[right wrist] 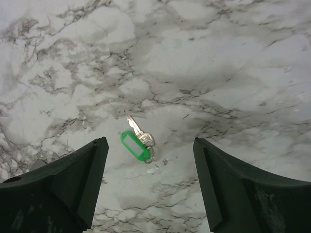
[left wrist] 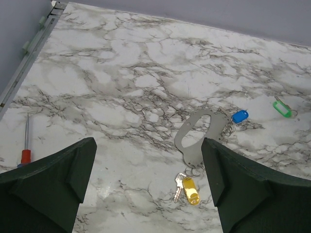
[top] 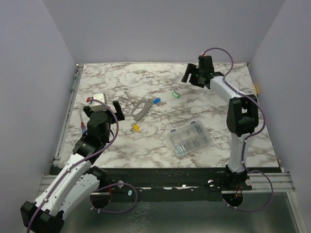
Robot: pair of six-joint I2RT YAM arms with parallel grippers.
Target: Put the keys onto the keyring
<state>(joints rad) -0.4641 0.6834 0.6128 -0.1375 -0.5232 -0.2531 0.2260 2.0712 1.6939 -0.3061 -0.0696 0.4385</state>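
The table (top: 146, 82) has a smooth top like white marble with grey veins. At the far left of it lies a thin stick (left wrist: 26, 141) with a metal shaft and a red part on its handle.

The left gripper (left wrist: 148, 145) hangs over the left side of the table. Its two dark, wedge-shaped fingers (left wrist: 53, 179) are wide apart and hold nothing.

A little to the right lies the keyring (left wrist: 194, 136). It is a thin grey plate with a long oval hole, and it lies flat on the table. No key is on it.

The yellow key (left wrist: 188, 189) lies just beside the near end of the plate. It has a fat yellow plastic head and a small shiny metal blade.

The blue key (left wrist: 240, 116) lies just beside the right side of the plate, with little metal rings at its end. I cannot tell if it touches the plate.

The green key (right wrist: 136, 145) lies farther right, apart from the plate. Its green plastic head has a pale window in it, and any words there are too small to read.

On the near right sits a clear box (top: 189, 138) with small parts in rows.

The right gripper (right wrist: 149, 143) is over the far right of the table. Its fingers are apart. In its own view the green key lies on the table between them, and they do not touch it.
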